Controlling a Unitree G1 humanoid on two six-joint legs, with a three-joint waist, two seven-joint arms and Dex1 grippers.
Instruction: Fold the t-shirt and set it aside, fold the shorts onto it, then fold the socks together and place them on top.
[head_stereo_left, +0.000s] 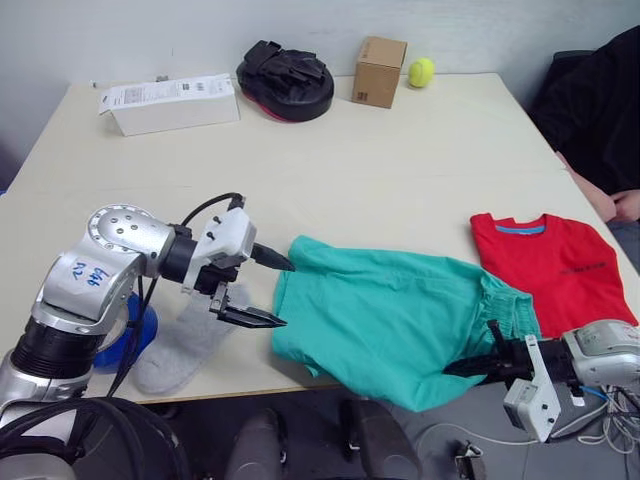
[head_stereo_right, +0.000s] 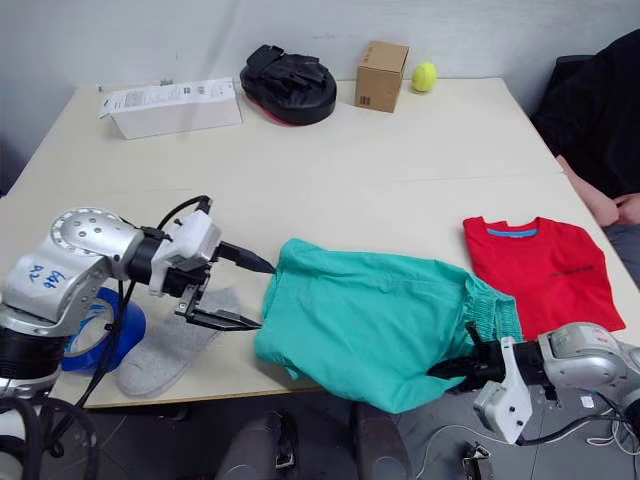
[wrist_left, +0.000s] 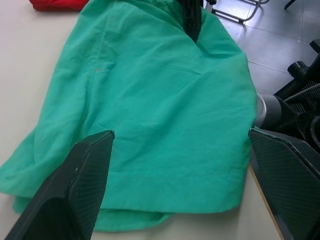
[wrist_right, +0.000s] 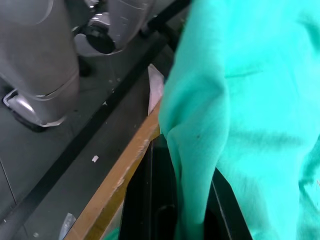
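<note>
Teal shorts (head_stereo_left: 390, 320) half-gripped, t-shirt (head_stereo_left: 553, 266) folded at three o'clock.
My right gripper (head_stereo_left: 478, 366) pinched the shorts' near side edge; my left gripper (head_stereo_left: 262, 290), gaping at nine o'clock, needed the hem edge squarely.

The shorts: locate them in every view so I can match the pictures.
Left eye view: the shorts lie at the table's near edge, low centre.
Right eye view: same spot, beside the t-shirt.
Left wrist view: spread ahead.
Right wrist view: draped over the table edge.
Shared landmark: the teal fabric.
</note>
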